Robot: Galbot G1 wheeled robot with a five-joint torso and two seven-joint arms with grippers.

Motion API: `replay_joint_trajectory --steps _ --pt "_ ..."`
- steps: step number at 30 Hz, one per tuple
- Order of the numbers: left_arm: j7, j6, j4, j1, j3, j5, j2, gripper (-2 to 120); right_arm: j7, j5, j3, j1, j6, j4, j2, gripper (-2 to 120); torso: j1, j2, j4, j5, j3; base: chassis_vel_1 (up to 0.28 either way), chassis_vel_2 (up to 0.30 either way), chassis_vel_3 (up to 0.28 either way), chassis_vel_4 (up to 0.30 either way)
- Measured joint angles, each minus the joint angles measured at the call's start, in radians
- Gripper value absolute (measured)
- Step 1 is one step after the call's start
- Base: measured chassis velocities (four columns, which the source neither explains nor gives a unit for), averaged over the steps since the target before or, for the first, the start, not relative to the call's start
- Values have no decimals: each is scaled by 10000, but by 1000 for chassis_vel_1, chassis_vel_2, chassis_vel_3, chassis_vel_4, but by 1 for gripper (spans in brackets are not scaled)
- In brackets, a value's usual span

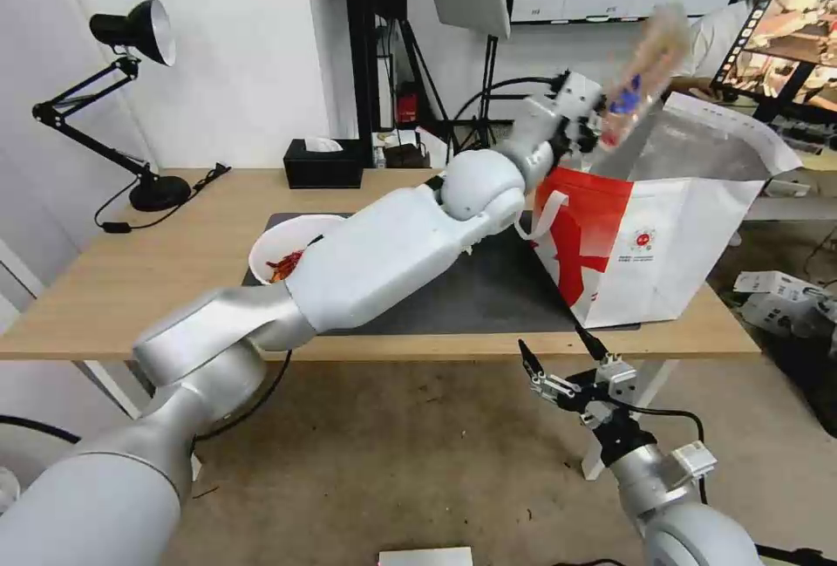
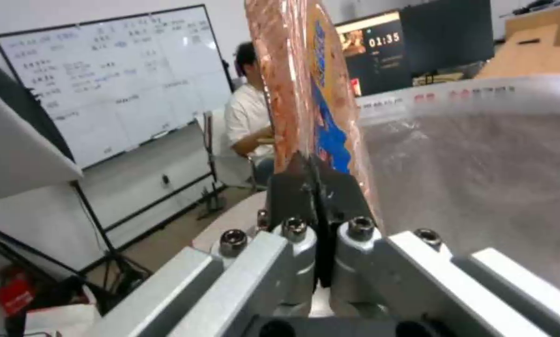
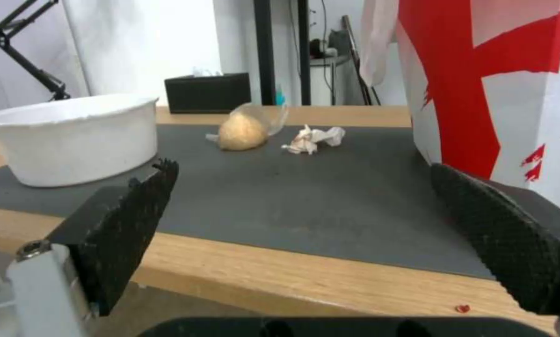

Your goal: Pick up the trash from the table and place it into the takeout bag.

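Observation:
My left arm reaches across the table (image 1: 131, 269), and its gripper (image 1: 593, 126) is shut on the clear plastic snack packet (image 1: 645, 78). It holds the packet upright over the open mouth of the red-and-white takeout bag (image 1: 663, 235). In the left wrist view the jaws (image 2: 317, 164) pinch the packet's edge (image 2: 305, 79) above the foil lining (image 2: 479, 164). The white bowl (image 1: 283, 252) with red scraps sits on the dark mat (image 1: 488, 287). The knotted bag (image 3: 245, 128) and the crumpled tissue (image 3: 314, 139) lie on the mat beyond it. My right gripper (image 1: 549, 337) hangs open just in front of the table's front edge, above the height of its top.
A black tissue box (image 1: 323, 163) stands at the table's back edge. A black desk lamp (image 1: 131, 95) is at the back left. Light stands and cables crowd the floor behind the table. Boxes lie on the floor at the right, beyond the takeout bag.

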Motion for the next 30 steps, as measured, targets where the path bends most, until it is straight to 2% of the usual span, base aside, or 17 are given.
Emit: replay_joint_trajectory --steps 5,9,12,13,17,18,21,22,23,25,27,28,30 --pt "-16 0 -27 151 57 -37 110 0 -11 22 -12 -7 6 -7 -36 100 0 0 -1 -1 1 0 0 0 0" --pt "-379 -82 -237 241 238 -74 340 5 -13 33 -56 -6 6 -10 -44 100 0 0 0 -1 0 0 0 0 0" --pt "-595 -115 -476 290 273 -264 467 19 -14 49 -82 12 0 -11 -45 100 0 0 1 -2 0 0 0 0 0" --pt "-595 -115 -476 290 273 -264 467 19 -14 49 -82 12 0 -11 -45 100 0 0 1 -2 0 0 0 0 0" --pt "-866 -116 -855 179 189 -822 499 38 -14 61 -119 54 -26 -18 -53 100 -1 0 -2 -2 0 0 0 0 0" --pt "-866 -116 -855 179 189 -822 499 38 -14 61 -119 54 -26 -18 -53 100 -1 0 -2 -2 0 0 0 0 0" --pt "-1397 -80 -1444 163 0 -1446 663 52 -15 81 -98 29 -43 69 -78 100 0 0 -3 -1 0 0 0 0 0" --pt "-1397 -80 -1444 163 0 -1446 663 52 -15 81 -98 29 -43 69 -78 100 0 0 -3 -1 0 0 0 0 0" --pt "-1563 -5 -1792 222 -88 -1650 856 59 -14 83 -22 -30 -46 139 -81 100 -1 0 -3 -2 -1 0 0 0 0" --pt "-1630 27 -2023 314 -129 -1701 1049 61 -13 83 43 -88 -46 193 -79 100 -1 0 -3 -3 -1 0 0 0 0" --pt "-1785 45 -2737 803 -411 -1723 1701 74 5 71 265 -267 -47 308 8 100 -2 0 -2 -2 -1 0 0 0 0" --pt "-1785 45 -2737 803 -411 -1723 1701 74 5 71 265 -267 -47 308 8 100 -2 0 -2 -2 -1 0 0 0 0" --pt "-1936 43 -3511 1668 -920 -1725 2403 84 66 -14 481 -427 -9 399 141 100 -1 0 -3 -3 -1 0 0 0 0"
